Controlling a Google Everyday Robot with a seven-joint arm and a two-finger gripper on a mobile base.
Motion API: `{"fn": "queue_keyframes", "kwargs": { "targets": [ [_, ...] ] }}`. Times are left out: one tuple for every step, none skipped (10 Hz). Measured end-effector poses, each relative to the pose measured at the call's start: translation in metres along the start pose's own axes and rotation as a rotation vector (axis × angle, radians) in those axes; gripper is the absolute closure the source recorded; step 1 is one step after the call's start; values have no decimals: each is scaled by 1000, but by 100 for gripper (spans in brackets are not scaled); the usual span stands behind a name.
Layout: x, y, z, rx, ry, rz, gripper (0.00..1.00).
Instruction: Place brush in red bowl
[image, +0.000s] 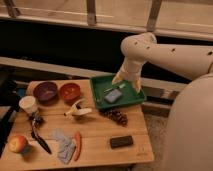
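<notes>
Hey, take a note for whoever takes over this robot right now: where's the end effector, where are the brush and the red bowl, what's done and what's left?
End effector: open, empty, above the green tray at the back right of the table.
Brush: lying flat at the front left, between the apple and the grey cloth, untouched.
Red bowl: back left, beside the purple bowl, nothing in it.
Done: nothing yet.
Left: reach across to the brush, grasp it, carry it to the red bowl, release.
</notes>
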Motion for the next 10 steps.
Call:
{"fn": "queue_keyframes", "kwargs": {
  "targets": [
    [0,0,0,0,0,0,20],
    [0,0,0,0,0,-1,20],
    [1,0,1,10,0,-18,20],
    [5,4,3,29,3,-60,20],
    [11,16,6,41,9,-128,20],
    [19,31,11,61,13,-210,20],
    [30,55,18,87,17,-304,20],
    [43,77,23,98,26,-366,20],
    [67,109,33,114,37,-457,20],
    [90,127,39,122,50,-517,20]
  ]
}}
